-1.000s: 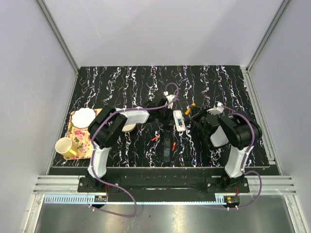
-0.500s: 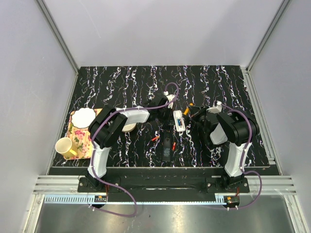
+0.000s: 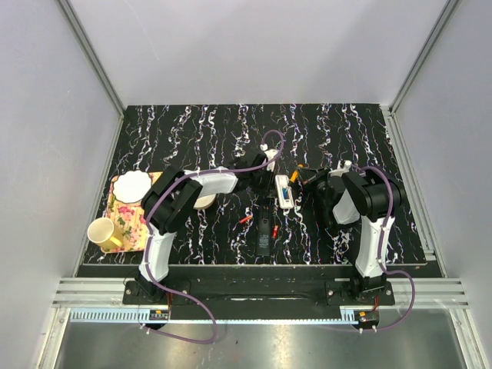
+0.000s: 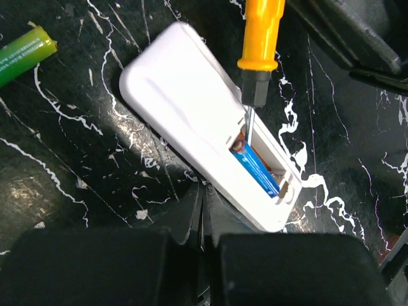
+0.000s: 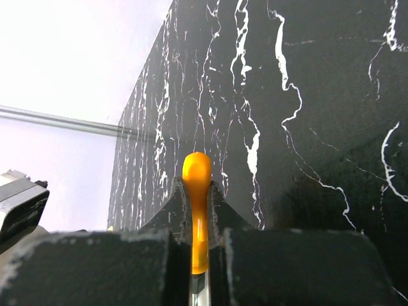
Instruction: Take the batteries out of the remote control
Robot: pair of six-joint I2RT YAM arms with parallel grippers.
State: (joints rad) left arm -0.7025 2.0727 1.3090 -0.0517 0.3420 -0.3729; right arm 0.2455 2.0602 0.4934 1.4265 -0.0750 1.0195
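While the blue battery (image 4: 258, 169) lies in its slot, the orange screwdriver (image 4: 262, 35) meets its end

Where the right gripper (image 5: 196, 188) is clamped on the orange screwdriver, the handle sticks out past its fingertips. The thin metal tip dips into the open slot of the remote control (image 4: 185, 102), right at one end of the blue battery. The left gripper (image 4: 203, 194) has its jaws pressed together on nothing, its tip just beside the remote control's long side. The remote control lies flat about midway between the far and near edges of the worktop (image 3: 192, 131). The green battery (image 4: 22, 54) lies on the worktop, apart from the remote control
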